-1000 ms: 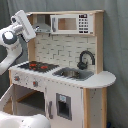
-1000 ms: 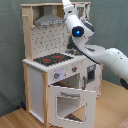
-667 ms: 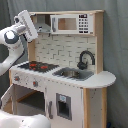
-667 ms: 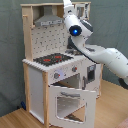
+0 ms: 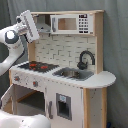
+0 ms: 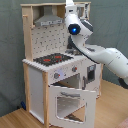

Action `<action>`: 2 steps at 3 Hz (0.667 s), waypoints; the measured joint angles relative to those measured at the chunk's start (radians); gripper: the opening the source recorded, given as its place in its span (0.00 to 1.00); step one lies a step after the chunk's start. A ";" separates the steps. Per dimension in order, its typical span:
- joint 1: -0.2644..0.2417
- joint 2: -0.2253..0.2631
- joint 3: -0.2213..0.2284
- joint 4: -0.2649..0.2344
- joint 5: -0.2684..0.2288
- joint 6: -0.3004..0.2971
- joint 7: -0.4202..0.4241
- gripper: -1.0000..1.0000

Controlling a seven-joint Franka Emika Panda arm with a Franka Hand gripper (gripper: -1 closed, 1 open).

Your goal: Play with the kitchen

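Observation:
The white and light-wood toy kitchen [image 5: 65, 52] stands in both exterior views, with a microwave [image 5: 70, 23] on top, a black faucet [image 5: 86, 59], a sink [image 5: 72, 74] and a red-ringed hob [image 5: 36, 65]. In the second exterior view, the kitchen [image 6: 50, 42] shows its grey range hood [image 6: 47, 20], and its windowed oven door [image 6: 70, 102] hangs open. My gripper [image 5: 29, 25] is raised beside the kitchen's upper corner, at hood height. In the second exterior view, the gripper [image 6: 70, 5] reaches the picture's top edge, and nothing shows in it.
My white arm [image 6: 105, 55] stretches across the second exterior view's right, over the counter. A white rounded arm part [image 5: 17, 120] fills the first exterior view's lower left. A grey backdrop [image 5: 117, 40] hangs behind, and the wooden floor [image 6: 15, 117] lies below.
My gripper has dropped slightly and moved closer to the kitchen's top corner. The kitchen and its open oven door have not moved.

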 joint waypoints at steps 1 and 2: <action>0.000 0.000 -0.003 -0.003 -0.002 -0.098 0.034 0.00; 0.000 0.000 -0.003 -0.020 -0.005 -0.196 0.060 0.00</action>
